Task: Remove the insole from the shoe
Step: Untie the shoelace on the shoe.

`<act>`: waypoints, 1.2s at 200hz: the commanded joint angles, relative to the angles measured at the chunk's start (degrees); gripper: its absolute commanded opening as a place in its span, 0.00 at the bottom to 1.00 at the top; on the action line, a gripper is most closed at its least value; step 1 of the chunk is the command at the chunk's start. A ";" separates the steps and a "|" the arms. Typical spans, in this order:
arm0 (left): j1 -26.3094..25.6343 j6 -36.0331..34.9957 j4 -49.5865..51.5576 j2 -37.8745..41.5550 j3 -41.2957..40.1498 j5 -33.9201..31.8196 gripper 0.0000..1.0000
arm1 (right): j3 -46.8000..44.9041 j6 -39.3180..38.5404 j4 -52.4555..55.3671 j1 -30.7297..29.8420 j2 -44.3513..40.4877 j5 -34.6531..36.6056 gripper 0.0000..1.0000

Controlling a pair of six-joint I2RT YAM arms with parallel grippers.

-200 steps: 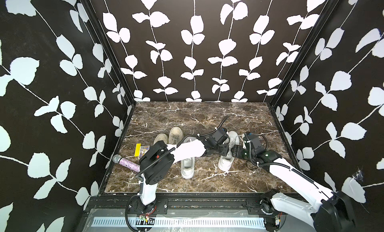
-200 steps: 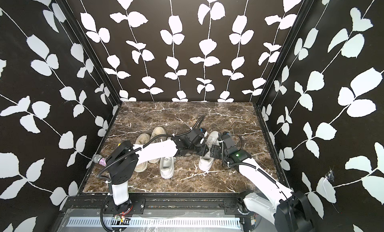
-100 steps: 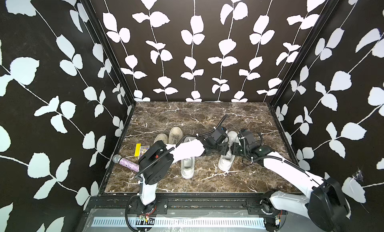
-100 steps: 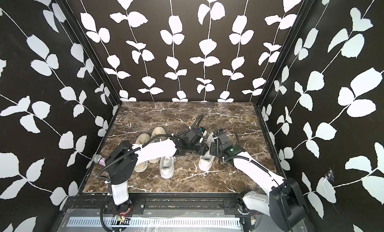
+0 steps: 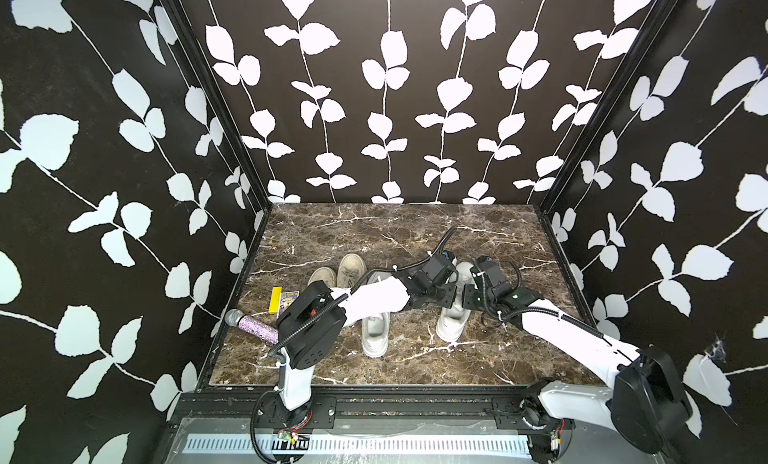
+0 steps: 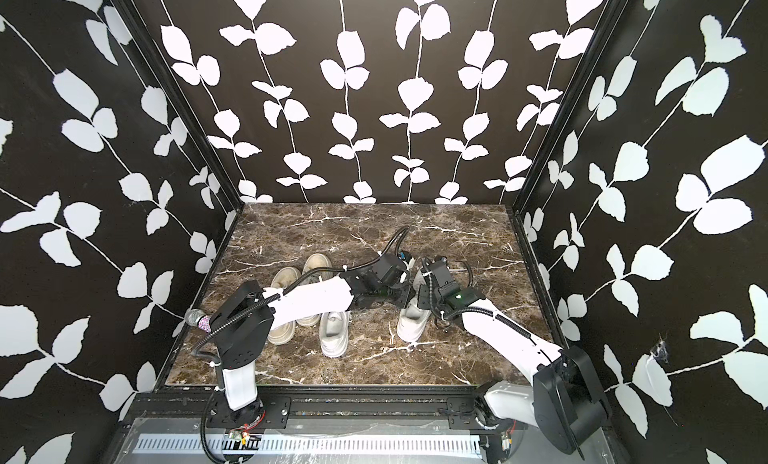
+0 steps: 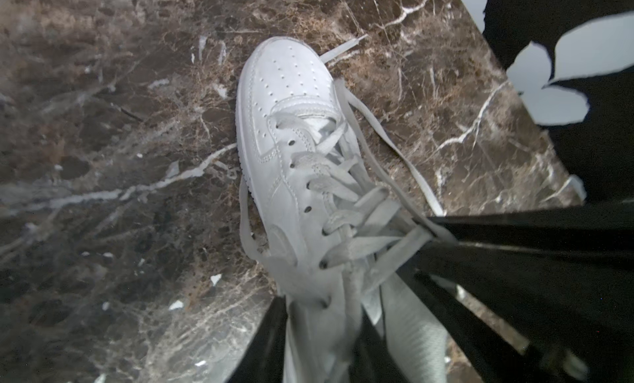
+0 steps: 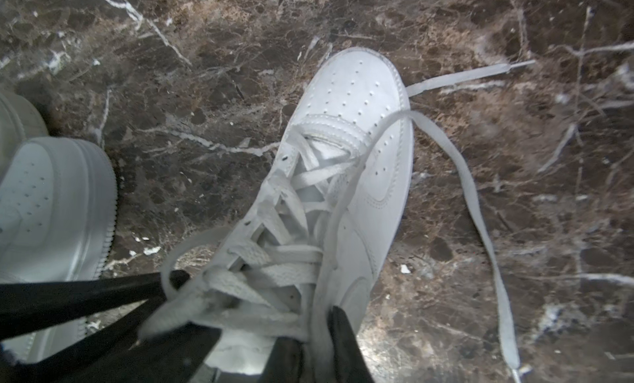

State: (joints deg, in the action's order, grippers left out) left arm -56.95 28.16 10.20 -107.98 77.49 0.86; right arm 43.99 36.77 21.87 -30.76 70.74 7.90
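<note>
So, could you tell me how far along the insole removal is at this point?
Done: both arms are at the white sneaker, whose laces lie untied on the marble tabletop. In hand: the left claw and right claw each seem to pinch its opening from opposite sides. Left: no insole shows outside the shoe; it must yet be gripped and pulled free.

The shoe [image 5: 454, 322] and the second shoe [image 5: 376, 337] were seen in white, the other pair [image 5: 351, 268] in beige. The desk [image 5: 374, 233] was veined white on brown marble. The walls [image 5: 374, 87] were printed black with white leaves, and the microphone [image 5: 255, 328] was glittered purple.
</note>
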 commanded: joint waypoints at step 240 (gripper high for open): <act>1.48 0.92 -6.76 5.33 -5.70 0.79 0.21 | -0.26 -11.38 4.63 5.06 -5.02 0.88 0.52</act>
State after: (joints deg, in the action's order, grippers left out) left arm -56.42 29.43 2.96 -103.94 70.15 2.74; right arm 40.16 30.39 20.32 -25.54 66.00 1.39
